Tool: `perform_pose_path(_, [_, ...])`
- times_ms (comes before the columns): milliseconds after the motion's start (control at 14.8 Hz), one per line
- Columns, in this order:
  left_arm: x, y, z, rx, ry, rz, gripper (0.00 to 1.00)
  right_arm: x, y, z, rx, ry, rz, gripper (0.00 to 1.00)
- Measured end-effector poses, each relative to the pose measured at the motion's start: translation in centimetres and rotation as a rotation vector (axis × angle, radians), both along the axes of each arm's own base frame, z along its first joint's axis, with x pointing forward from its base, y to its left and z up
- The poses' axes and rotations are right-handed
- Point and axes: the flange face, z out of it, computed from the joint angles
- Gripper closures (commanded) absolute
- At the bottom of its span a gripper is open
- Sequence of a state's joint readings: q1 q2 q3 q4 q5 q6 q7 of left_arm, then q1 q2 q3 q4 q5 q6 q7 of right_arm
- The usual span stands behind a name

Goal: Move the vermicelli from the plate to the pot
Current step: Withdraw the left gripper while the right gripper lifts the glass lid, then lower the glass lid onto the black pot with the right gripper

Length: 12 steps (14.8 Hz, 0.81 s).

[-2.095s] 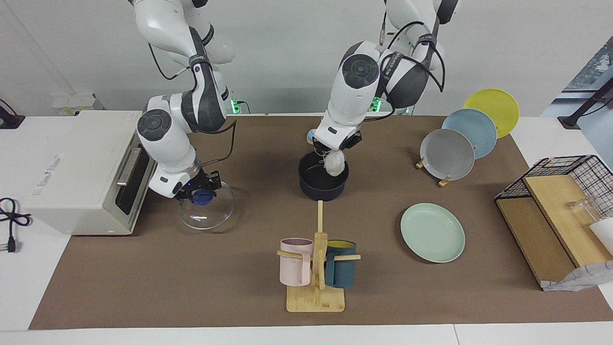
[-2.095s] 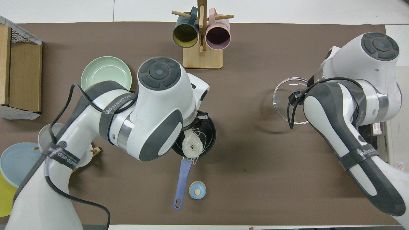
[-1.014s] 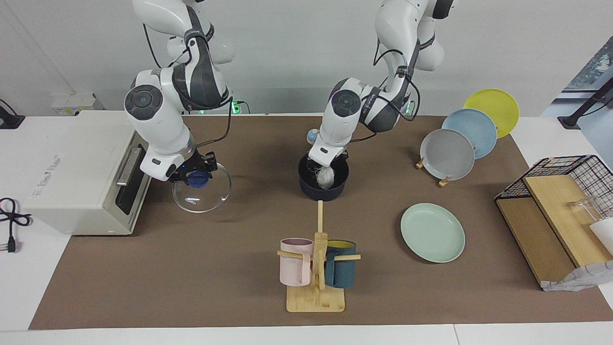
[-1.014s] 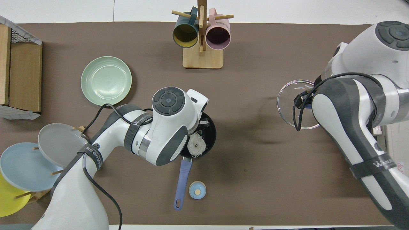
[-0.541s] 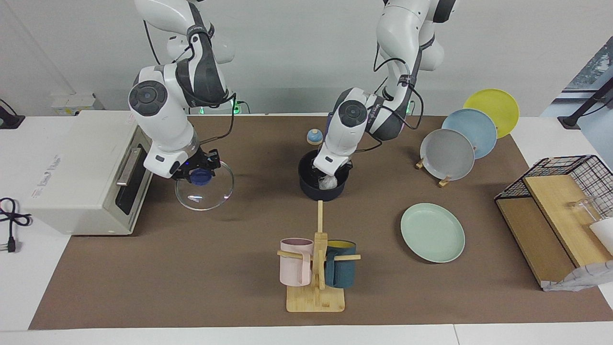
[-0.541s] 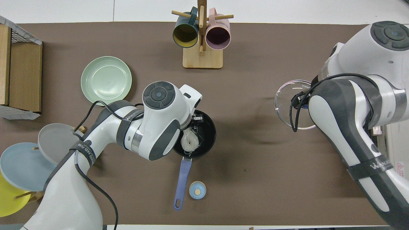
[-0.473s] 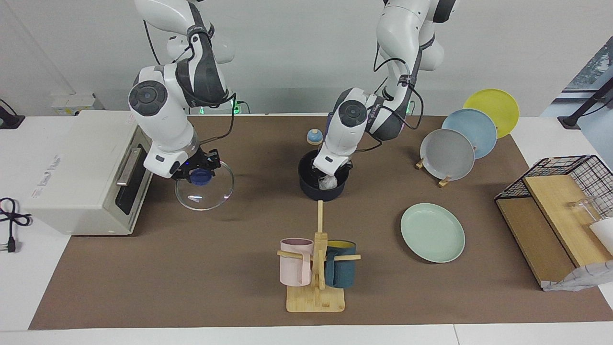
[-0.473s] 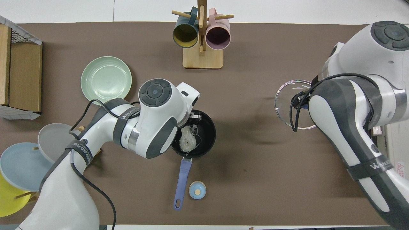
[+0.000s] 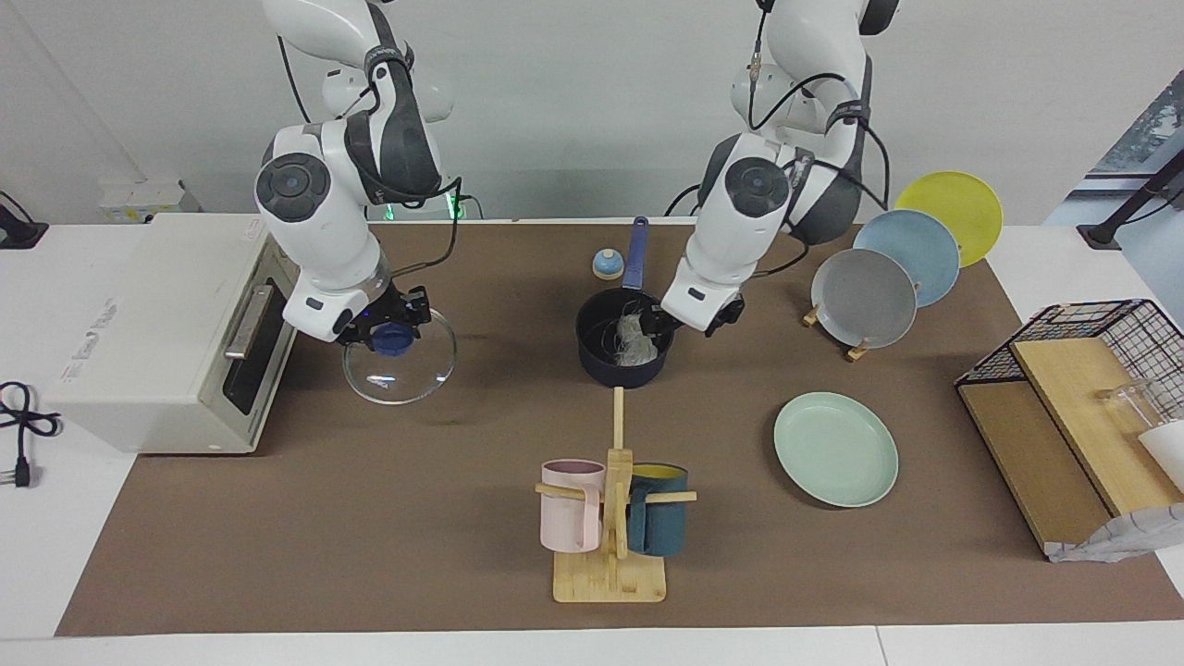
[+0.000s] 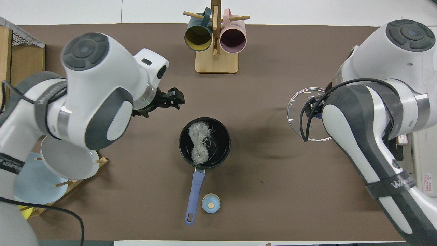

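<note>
Clock directions are read off the overhead view with the pot at the centre, unless noted

- vermicelli (image 9: pixel 632 335) (image 10: pixel 199 141): one loose white bundle lying inside the pot, on the black bottom, nothing touching it
- pot (image 9: pixel 622 368) (image 10: pixel 223 138): dark navy, mid-mat, upright, long blue handle (image 10: pixel 194 193) pointing to 6 o'clock, toward the robots
- plate (image 9: pixel 835 449): mint green, flat on the mat, nothing on it; in the facing view at about 4 o'clock of the pot, toward the left arm's end; the left arm covers it in the overhead view
- left gripper (image 9: pixel 714 319) (image 10: pixel 174 98): released, fingers apart, holding nothing; raised over the mat just off the pot rim, about 11 o'clock of the pot
- right gripper (image 9: pixel 388 335): clenched on the blue knob of the glass lid (image 9: pixel 400 370) (image 10: pixel 304 106); lid tilted and up off the mat, about 2 o'clock of the pot, in front of the toaster oven (image 9: pixel 157 333)
- small blue round thing (image 9: pixel 606 265) (image 10: pixel 210 203): on the mat just beside the handle's end, about 6 o'clock
- mug rack (image 9: pixel 610 573) (image 10: pixel 216 61): at 12 o'clock, pink mug (image 9: pixel 571 504) and dark teal mug (image 9: pixel 659 521) hanging on it
- plate stand at the left arm's end: grey plate (image 9: pixel 863 298), light blue plate (image 9: pixel 911 254), yellow plate (image 9: pixel 953 208), all on edge
</note>
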<state>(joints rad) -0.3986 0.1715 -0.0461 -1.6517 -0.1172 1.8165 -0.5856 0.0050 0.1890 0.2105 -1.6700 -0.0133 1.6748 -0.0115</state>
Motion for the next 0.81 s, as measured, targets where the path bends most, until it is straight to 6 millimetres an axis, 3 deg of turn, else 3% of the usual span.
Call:
perform_pose_path(203, [-0.2,5.3,5.0,-0.010,-0.039,0.063,0.00,-0.7,5.5,1.8,-0.016,-0.005,-0.065,1.00])
perform_pose_path(405, [-0.8,12.0,8.7,0.012,-0.060,0.036,0.00,-3.1,14.0,2.2,-0.054,-0.033,-0.139,1.00])
perform_pose_path(608, [-0.9,17.3,9.9,0.041,-0.065,-0.039,0.00,-5.4,20.6,2.4,-0.017,-0.088,-0.220,1.00])
perform_pose_path(811, [-0.7,19.7,9.2,0.053,-0.056,-0.092,0.00,-6.0,23.9,2.3,0.050,-0.127,-0.277,1.00])
